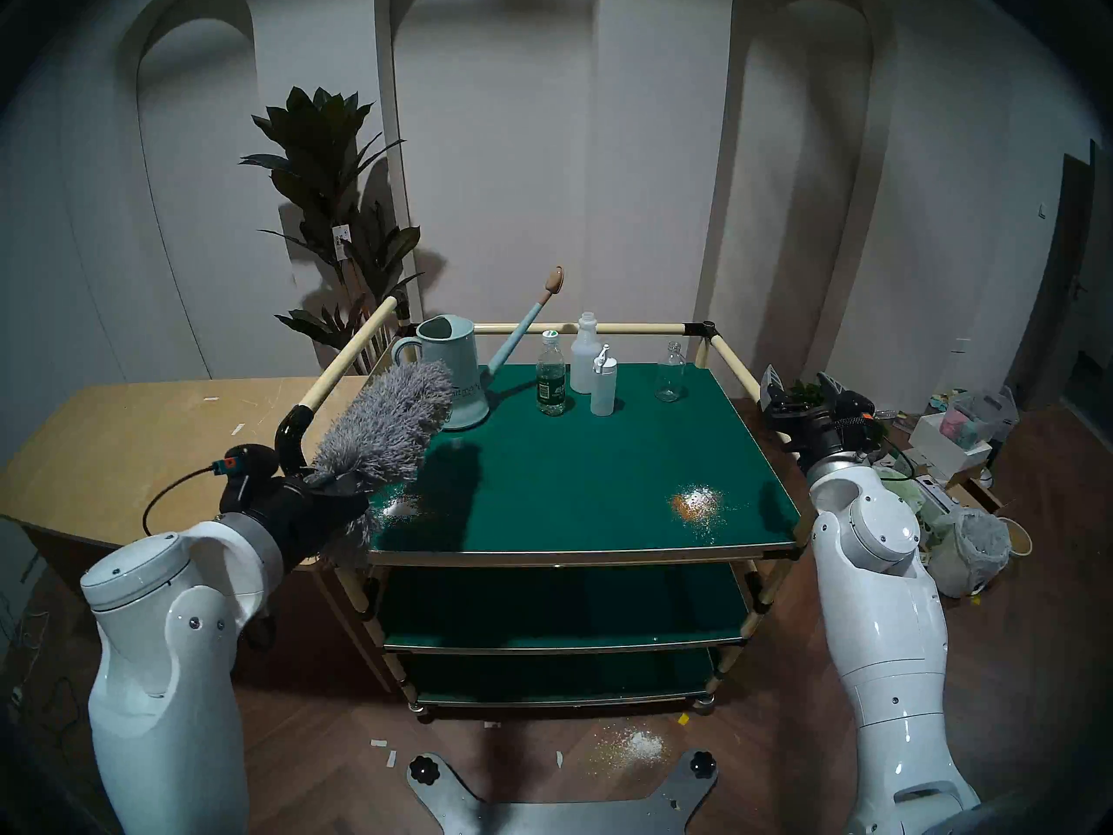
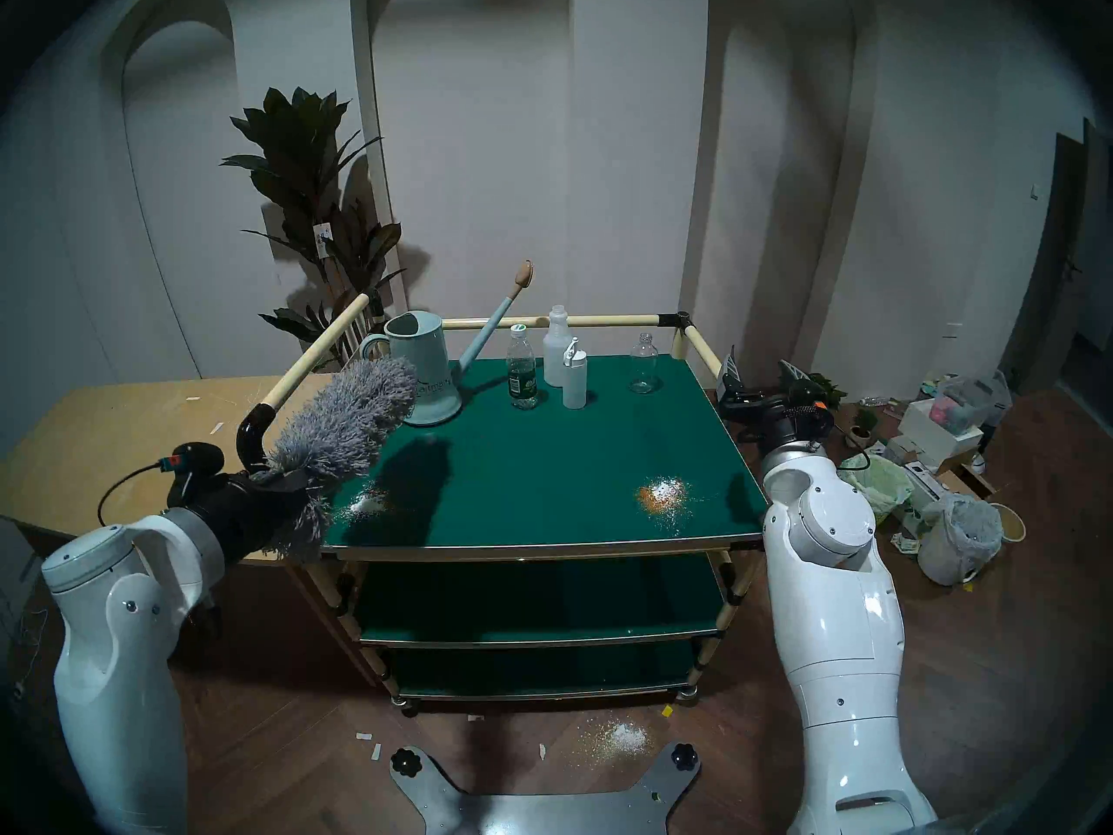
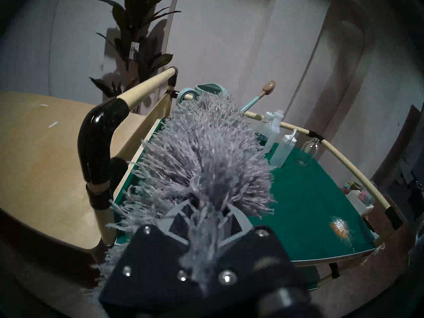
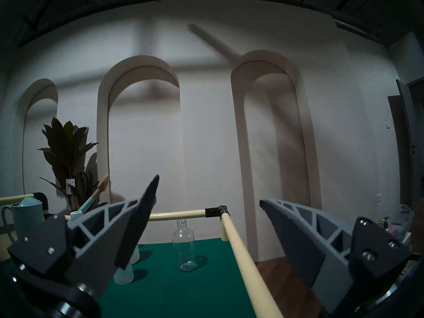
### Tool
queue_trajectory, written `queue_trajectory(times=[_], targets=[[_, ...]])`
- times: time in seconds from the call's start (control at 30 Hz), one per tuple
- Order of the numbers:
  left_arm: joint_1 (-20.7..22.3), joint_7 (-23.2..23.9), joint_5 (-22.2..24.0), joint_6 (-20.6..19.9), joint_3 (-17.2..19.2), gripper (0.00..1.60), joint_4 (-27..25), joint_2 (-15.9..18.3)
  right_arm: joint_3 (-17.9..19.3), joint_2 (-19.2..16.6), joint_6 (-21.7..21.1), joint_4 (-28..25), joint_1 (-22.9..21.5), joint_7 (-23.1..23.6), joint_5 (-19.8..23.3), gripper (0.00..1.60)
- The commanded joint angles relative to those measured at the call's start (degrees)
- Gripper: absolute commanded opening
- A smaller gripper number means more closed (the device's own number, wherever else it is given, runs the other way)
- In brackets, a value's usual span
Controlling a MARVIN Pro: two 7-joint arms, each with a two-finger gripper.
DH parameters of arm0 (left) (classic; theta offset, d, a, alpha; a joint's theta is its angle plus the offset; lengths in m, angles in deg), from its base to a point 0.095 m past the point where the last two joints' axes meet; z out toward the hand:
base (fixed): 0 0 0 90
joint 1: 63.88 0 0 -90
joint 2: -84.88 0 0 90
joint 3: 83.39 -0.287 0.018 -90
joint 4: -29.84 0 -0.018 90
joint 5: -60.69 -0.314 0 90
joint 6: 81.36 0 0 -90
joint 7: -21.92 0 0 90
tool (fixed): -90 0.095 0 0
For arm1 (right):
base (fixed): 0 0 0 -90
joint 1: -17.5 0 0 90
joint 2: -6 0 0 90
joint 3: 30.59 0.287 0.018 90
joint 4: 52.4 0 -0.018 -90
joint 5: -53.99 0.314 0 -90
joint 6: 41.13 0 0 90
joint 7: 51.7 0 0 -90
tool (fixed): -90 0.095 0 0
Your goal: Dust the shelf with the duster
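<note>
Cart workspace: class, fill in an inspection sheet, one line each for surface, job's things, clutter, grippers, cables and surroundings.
Surface: top shelf, dark green, carries two powder piles, one near the front right corner, one near the front left.
Job's things: grey duster, raised over the shelf's left front corner, its head slanting up toward the back.
Clutter: watering can, green-label bottle, two white bottles, clear glass bottle along the back.
Grippers: left gripper shut on duster; right gripper open, empty, beside the right rail.
Cables: black cable at the left wrist.
Surroundings: tan table, plant, powder spilled on floor.
</note>
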Motion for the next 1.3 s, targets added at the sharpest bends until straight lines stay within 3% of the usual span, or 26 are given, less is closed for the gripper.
queue_trajectory(times=[0.0,0.2,0.3,0.37,0.5,0.6,0.8,0.93,1.27], targets=[[-0.24,-6.93,-7.49,2.27,-8.68,0.0,-1.63,-1.84,-0.55,-0.11,-0.3,-2.7,-1.35,1.24,1.03,1.6],[-2.1,-9.35,-13.42,5.34,-13.48,0.0,0.06,0.04,-1.06,-0.25,-0.86,-3.48,-1.06,1.8,1.36,1.6],[-4.33,-9.49,-17.1,10.03,-17.31,0.0,1.95,1.83,-1.69,-0.34,-1.3,-4.16,-0.68,2.24,1.45,1.6],[-4.68,-9.57,-17.96,9.8,-17.71,0.0,2.35,2.06,-1.85,-0.31,-1.4,-4.36,-0.57,2.3,1.47,1.6],[-6.12,-11.39,-22.45,13.88,-18.59,0.0,5.23,3.27,-2.65,-0.38,-1.66,-5.46,-0.14,2.7,1.33,1.6],[-6.34,-12.9,-26.0,17.26,-17.95,0.0,6.95,4.32,-3.49,-0.33,-1.91,-6.57,0.33,2.78,1.03,1.6],[-6.67,-13.93,-28.54,21.41,-15.89,0.0,6.64,5.25,-4.64,-0.24,-2.08,-7.88,1.16,2.64,0.54,1.6],[-7.73,-13.04,-27.66,24.37,-14.22,0.0,6.15,5.09,-5.63,0.08,-2.2,-9.08,1.82,2.28,-0.14,1.6],[-10.35,-10.35,-26.91,33.0,-11.51,0.0,12.16,6.21,-8.25,1.17,-2.7,-11.43,2.7,0.43,-2.5,1.6]])
